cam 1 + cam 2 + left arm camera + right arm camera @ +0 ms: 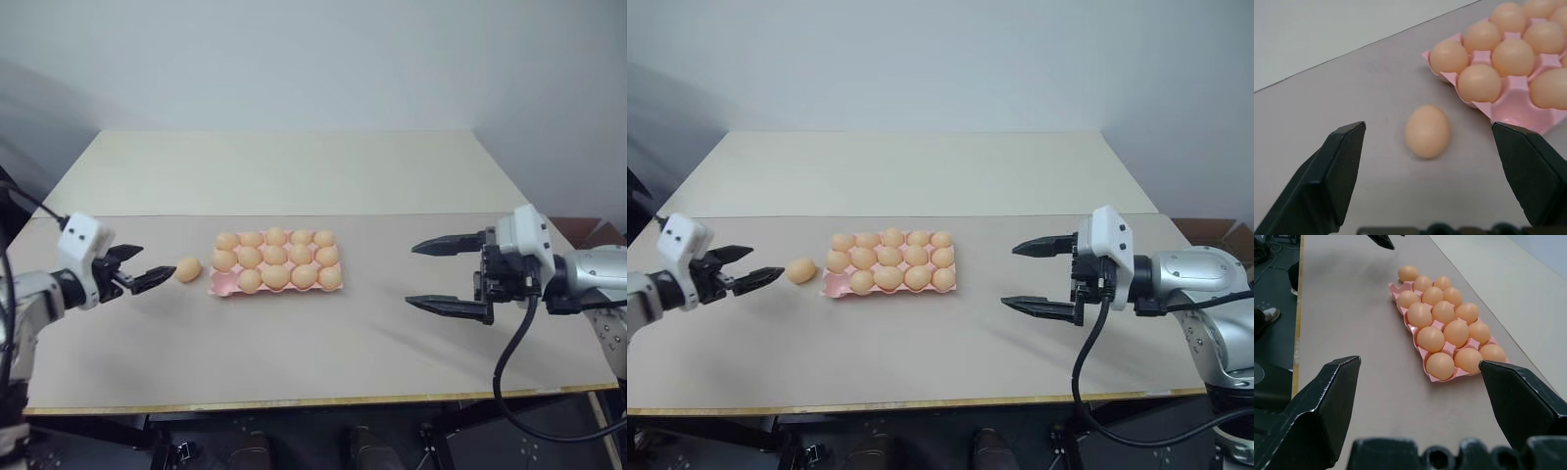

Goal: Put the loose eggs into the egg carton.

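One loose egg, light orange-tan, lies on the table just left of the egg carton. The carton is a pale pink tray with several eggs in its cups, and its near-left corner cup shows bare pink. My left gripper is open, its black fingertips just left of the loose egg and pointing at it. In the left wrist view the egg sits ahead between the two fingers, apart from both. My right gripper hangs open and empty over the table, well right of the carton.
The tan table top reaches to its front edge below the carton. A paler board covers the far half up to the wall. The tip of my left gripper shows beyond the carton in the right wrist view.
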